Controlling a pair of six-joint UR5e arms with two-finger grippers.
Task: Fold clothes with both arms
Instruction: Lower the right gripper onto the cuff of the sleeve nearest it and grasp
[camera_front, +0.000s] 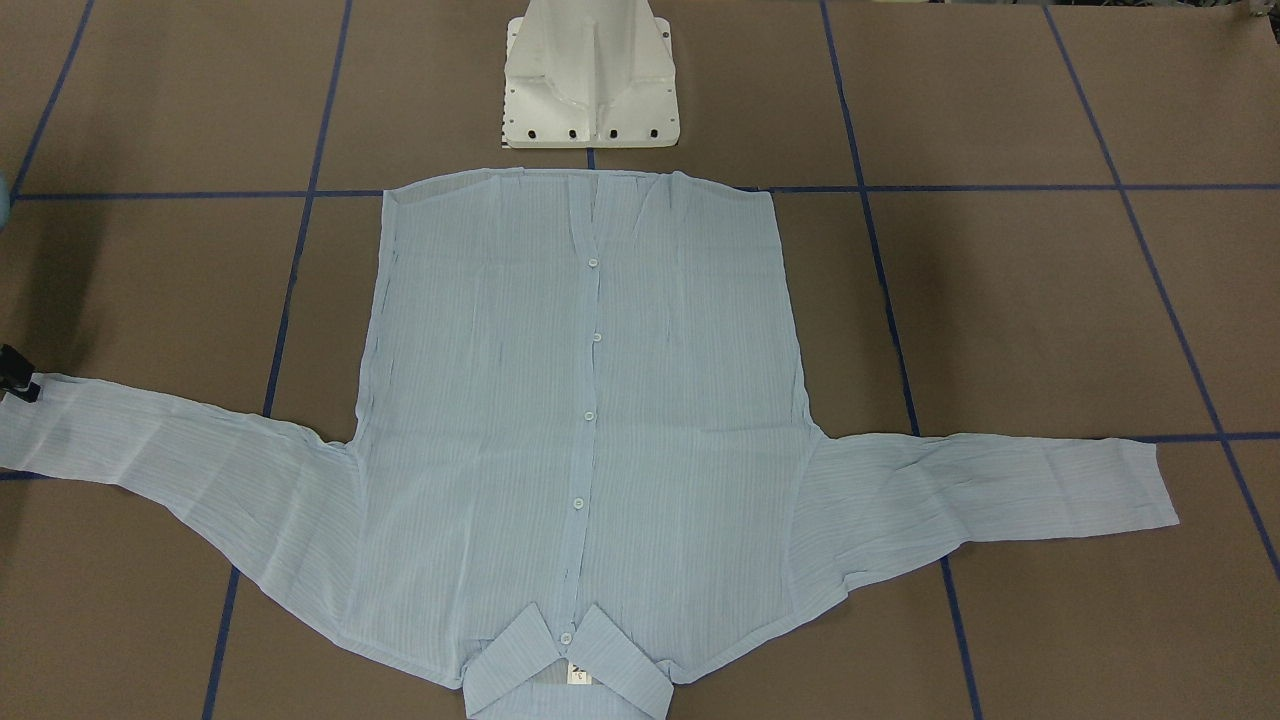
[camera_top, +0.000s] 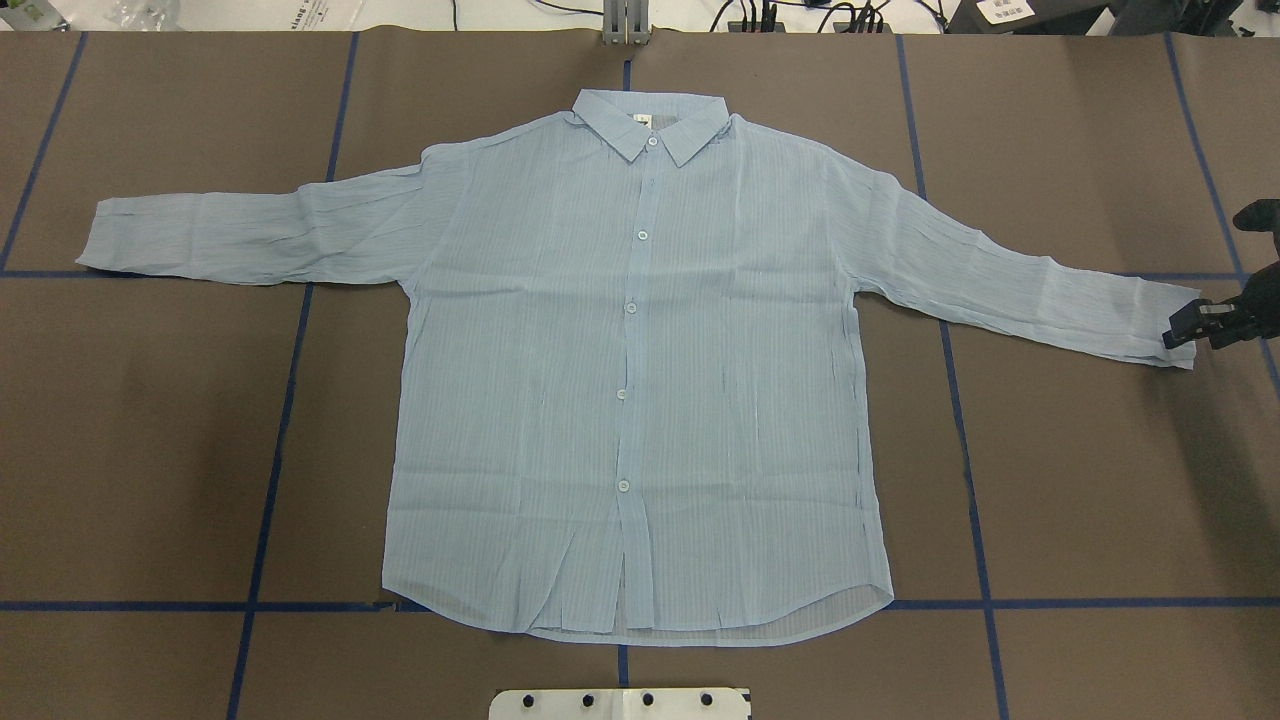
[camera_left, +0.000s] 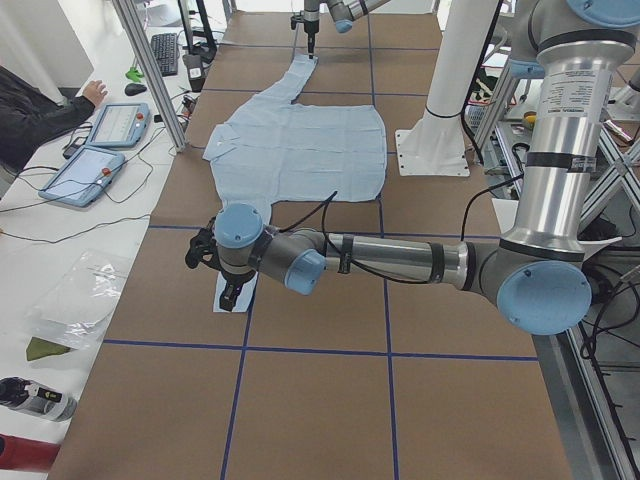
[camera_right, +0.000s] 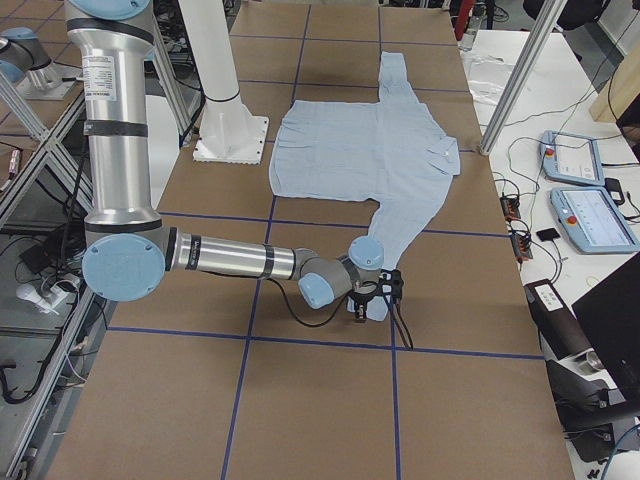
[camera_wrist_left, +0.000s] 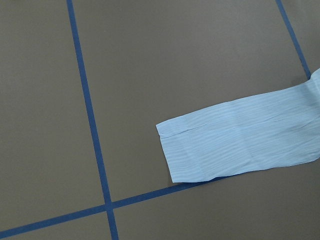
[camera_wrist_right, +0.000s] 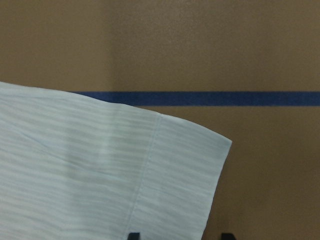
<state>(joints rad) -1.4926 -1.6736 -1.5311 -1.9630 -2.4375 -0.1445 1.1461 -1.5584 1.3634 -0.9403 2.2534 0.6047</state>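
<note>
You have the shirt flat on the desk. The right tool appears apart at a cuff. The left tool is open.

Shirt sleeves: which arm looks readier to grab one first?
The right arm. Its fingers are open and low at one cuff corner. The left arm seems to hang higher: its wrist view shows the other cuff from farther off, with no fingers in frame.
</note>
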